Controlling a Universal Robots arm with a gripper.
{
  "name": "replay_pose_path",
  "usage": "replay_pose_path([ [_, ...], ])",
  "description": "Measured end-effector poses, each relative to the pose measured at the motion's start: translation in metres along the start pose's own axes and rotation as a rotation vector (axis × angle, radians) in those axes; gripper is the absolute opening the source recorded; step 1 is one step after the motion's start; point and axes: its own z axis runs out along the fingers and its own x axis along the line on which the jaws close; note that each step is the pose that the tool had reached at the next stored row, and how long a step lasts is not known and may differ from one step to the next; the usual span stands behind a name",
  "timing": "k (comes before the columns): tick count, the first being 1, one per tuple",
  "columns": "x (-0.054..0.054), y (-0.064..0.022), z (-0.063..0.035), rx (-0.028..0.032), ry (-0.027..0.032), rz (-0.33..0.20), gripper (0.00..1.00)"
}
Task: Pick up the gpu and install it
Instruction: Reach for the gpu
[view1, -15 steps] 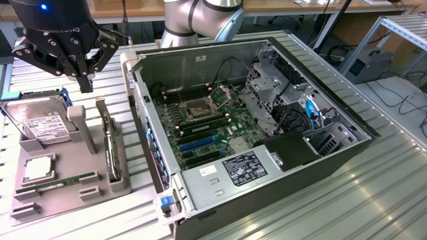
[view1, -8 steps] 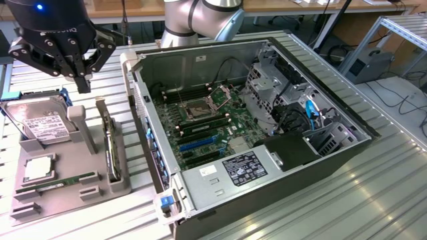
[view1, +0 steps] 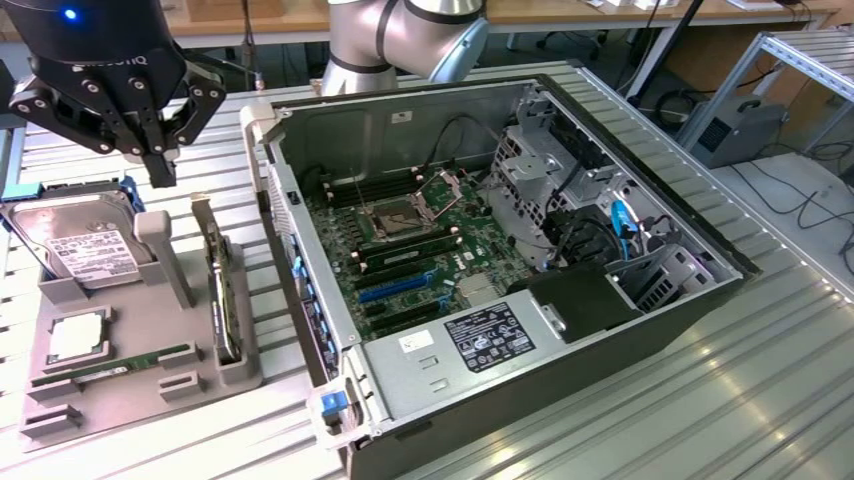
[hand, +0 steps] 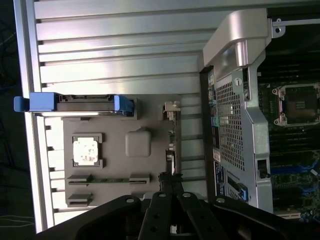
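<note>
The gpu (view1: 219, 285) stands on its long edge in a slot of the grey holder tray (view1: 134, 395), at the exterior view's left beside the open computer case (view1: 561, 330). In the wrist view the gpu (hand: 171, 150) appears edge-on as a thin dark strip, with its pale metal bracket (hand: 171, 110) at the far end. My gripper (view1: 160, 172) hangs above the tray's back part, fingers shut and holding nothing. From the wrist, the gripper (hand: 170, 181) lines up over the near end of the card's edge.
The tray also holds a hard drive (view1: 80, 245) with blue rails (hand: 75, 103), a processor (view1: 78, 335) and a green memory stick (view1: 114, 365). Inside the case lies the motherboard (view1: 400, 235) with blue card slots (view1: 398, 287). Ribbed metal table (view1: 694, 400) surrounds everything.
</note>
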Motion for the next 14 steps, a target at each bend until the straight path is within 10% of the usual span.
replay_pose_path([
  [14,0.0,-0.0066,-0.0002,0.0,0.0,0.0,0.11],
])
